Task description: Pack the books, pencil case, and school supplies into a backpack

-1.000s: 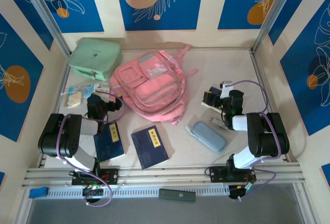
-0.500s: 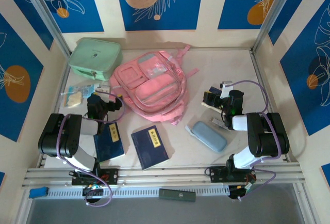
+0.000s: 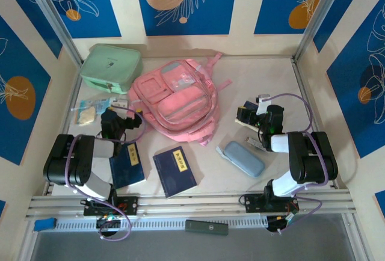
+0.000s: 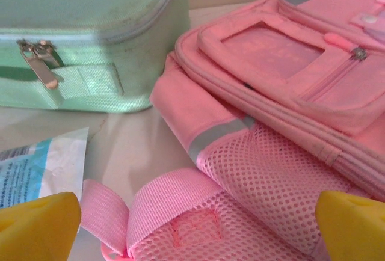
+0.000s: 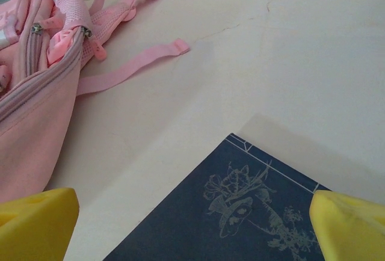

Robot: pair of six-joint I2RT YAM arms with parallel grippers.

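Note:
The pink backpack lies flat in the middle of the table, front pockets up. Two navy books with yellow label strips lie near the front edge. The grey-blue pencil case lies right of them. My left gripper is open at the backpack's left side, its yellow fingertips either side of a mesh pocket. My right gripper is open over a third navy book, with nothing between its fingertips. A small greyish bar, perhaps the school supplies, lies by the right arm.
A mint-green boxy case stands at the back left, close to the backpack. A clear plastic packet lies left of my left gripper. Pink straps trail across the table to the backpack's right. Walls close the table on three sides.

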